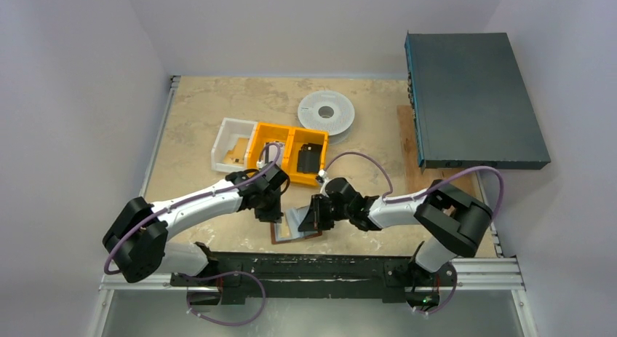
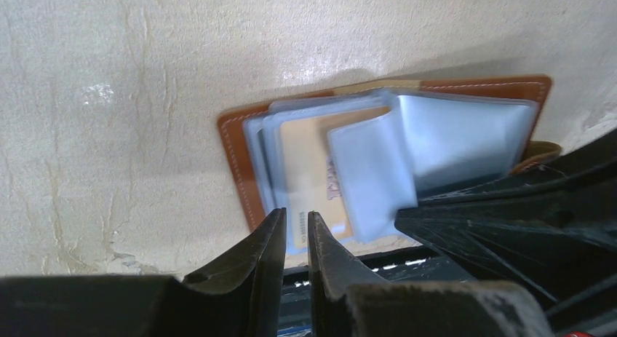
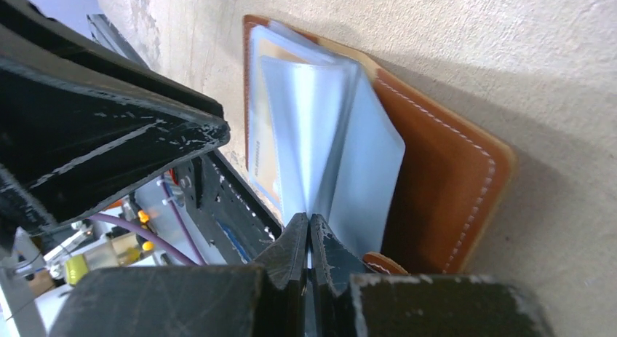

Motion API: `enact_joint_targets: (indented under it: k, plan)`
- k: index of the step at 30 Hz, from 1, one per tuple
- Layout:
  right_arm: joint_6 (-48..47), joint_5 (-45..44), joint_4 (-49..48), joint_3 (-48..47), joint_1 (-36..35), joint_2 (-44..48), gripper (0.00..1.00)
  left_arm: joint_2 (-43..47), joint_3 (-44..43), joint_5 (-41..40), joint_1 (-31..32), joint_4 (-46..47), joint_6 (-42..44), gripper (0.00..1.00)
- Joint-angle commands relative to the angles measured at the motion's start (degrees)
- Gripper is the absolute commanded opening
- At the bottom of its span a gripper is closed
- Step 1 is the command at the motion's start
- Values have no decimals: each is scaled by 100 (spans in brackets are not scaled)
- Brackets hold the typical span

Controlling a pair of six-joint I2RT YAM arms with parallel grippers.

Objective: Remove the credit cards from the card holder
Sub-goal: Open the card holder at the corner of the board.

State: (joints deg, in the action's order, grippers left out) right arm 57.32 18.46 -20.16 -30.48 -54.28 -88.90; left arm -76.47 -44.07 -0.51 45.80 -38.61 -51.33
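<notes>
The card holder (image 1: 292, 228) lies open near the table's front edge, brown leather (image 2: 233, 156) (image 3: 445, 184) with clear, pale blue sleeves fanned up. A tan and white credit card (image 2: 309, 162) (image 3: 265, 161) sits inside one sleeve. My right gripper (image 3: 309, 219) (image 1: 307, 222) is shut on the edge of a raised sleeve (image 3: 364, 184) at the holder's fold. My left gripper (image 2: 295, 217) (image 1: 268, 215) hovers at the holder's back left corner. Its jaws stand a narrow gap apart over the card's edge, and nothing is clearly pinched between them.
Behind the arms stand an orange two-part bin (image 1: 275, 144) with a black item (image 1: 309, 159) in it and a white bin (image 1: 231, 151). A white spool (image 1: 327, 113) lies further back. A dark box (image 1: 473, 100) fills the right. The black base rail (image 1: 327, 265) runs just in front of the holder.
</notes>
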Motion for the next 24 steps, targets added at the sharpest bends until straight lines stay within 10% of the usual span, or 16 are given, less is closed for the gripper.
enact_joint_targets:
  k: [1, 24]
  plan:
    - [329, 680, -916, -64, 90, -374, 0, 39, -203, -231, 26, -142, 141, 16]
    - [457, 391, -808, 159, 320, -237, 14, -658, -407, -32, 71, 346, 211, 12]
